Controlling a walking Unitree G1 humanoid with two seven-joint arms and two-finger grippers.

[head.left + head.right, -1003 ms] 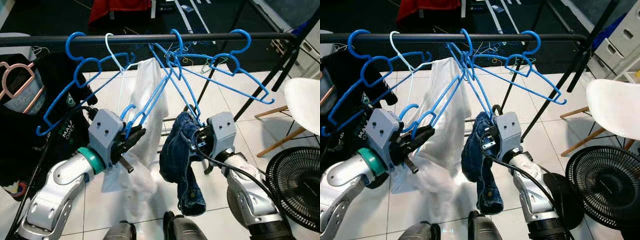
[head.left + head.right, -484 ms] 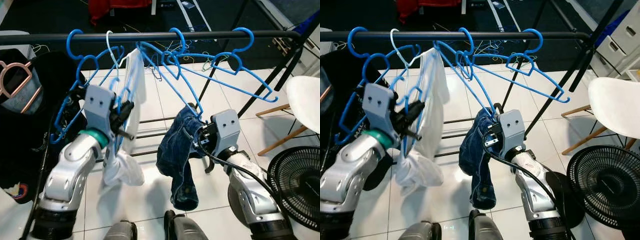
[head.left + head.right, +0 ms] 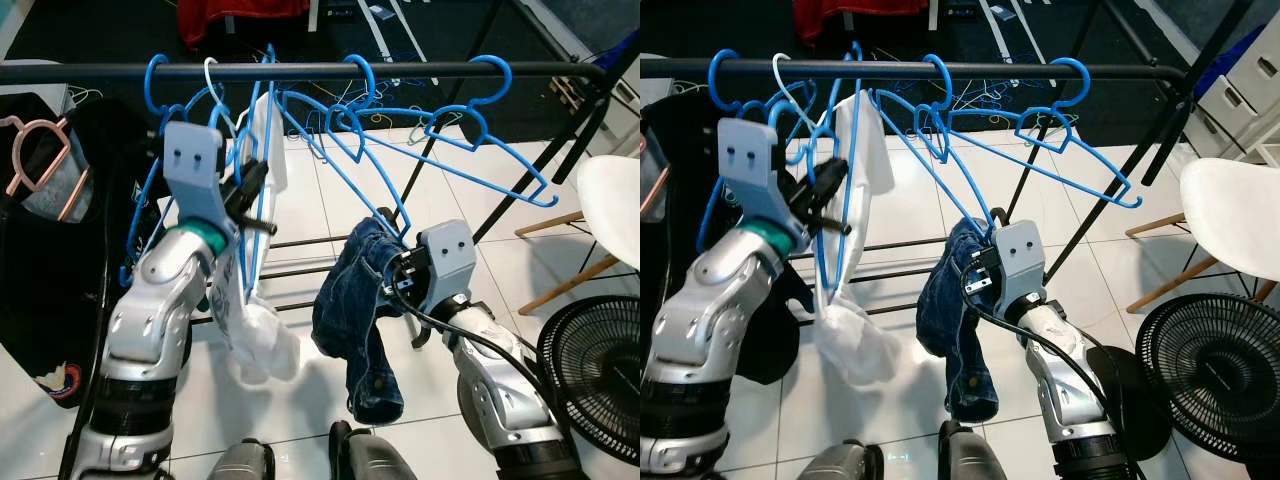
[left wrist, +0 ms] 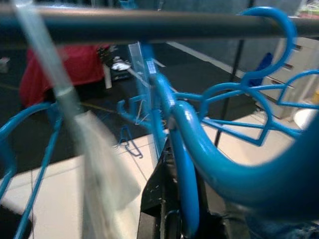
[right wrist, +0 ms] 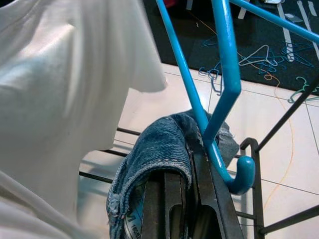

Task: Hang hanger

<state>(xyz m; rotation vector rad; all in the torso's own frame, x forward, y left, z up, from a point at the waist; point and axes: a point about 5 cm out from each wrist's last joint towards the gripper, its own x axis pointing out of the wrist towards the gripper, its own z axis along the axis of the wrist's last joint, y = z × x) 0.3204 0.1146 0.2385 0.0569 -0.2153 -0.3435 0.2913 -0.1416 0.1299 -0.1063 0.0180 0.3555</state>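
Overall light: bright, even, indoor; white floor tiles (image 3: 300, 200) well lit, dark carpet (image 3: 100, 30) beyond the black rail (image 3: 400, 70) much dimmer.
Glare: soft sheen on floor tiles near the lower edge; highlights on silver arm shells.
Shadows: faint, diffuse under the denim garment (image 3: 355, 320) and the fan (image 3: 595, 375).
Head views: sharp, slight bending of the rail toward the corners.
Left wrist view: blurred throughout; blue hanger (image 4: 199, 149) and pale streak of white hanger (image 4: 65, 94) out of focus, close.
Right wrist view: white garment (image 5: 65, 99) softly blurred, bright; denim weave and floor crisp.
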